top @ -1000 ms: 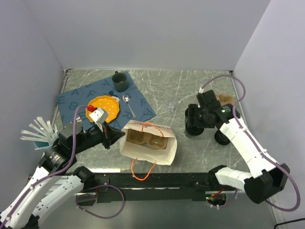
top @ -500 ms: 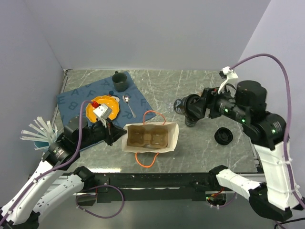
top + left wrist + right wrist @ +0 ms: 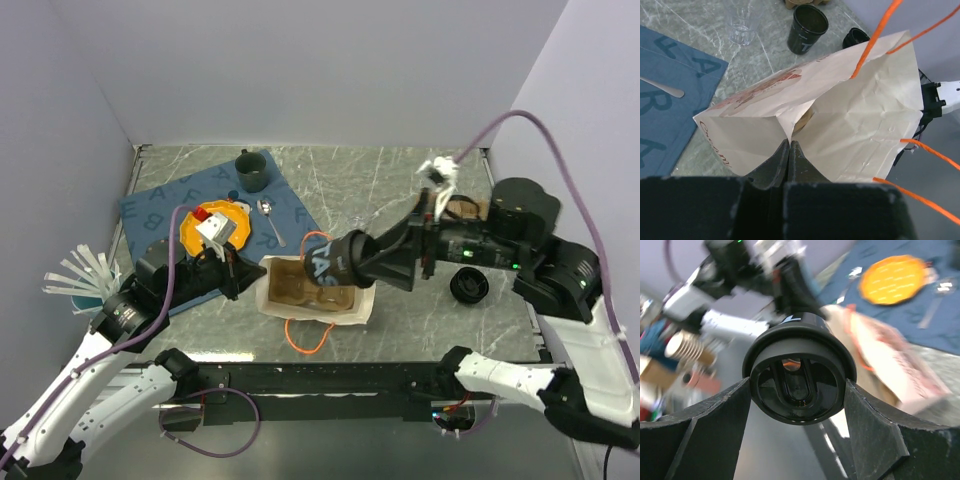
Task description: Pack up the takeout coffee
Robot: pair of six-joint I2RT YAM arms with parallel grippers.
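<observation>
Grey marble tabletop, lilac walls.
Right gripper clamps the dark lidded disposable cup, tilted over the white paper bag at the near edge; left gripper pinches the bag's rim.

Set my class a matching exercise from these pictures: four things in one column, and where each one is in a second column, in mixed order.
Things
1. lidded cup
2. paper bag
3. loose black lid
4. green mug

Places
A. at the far corner of the blue mat
B. held in the right claw, over the bag
C. lying on the bare table, right side
D. edge pinched by the left claw

Pairs: 1-B, 2-D, 3-C, 4-A
</observation>
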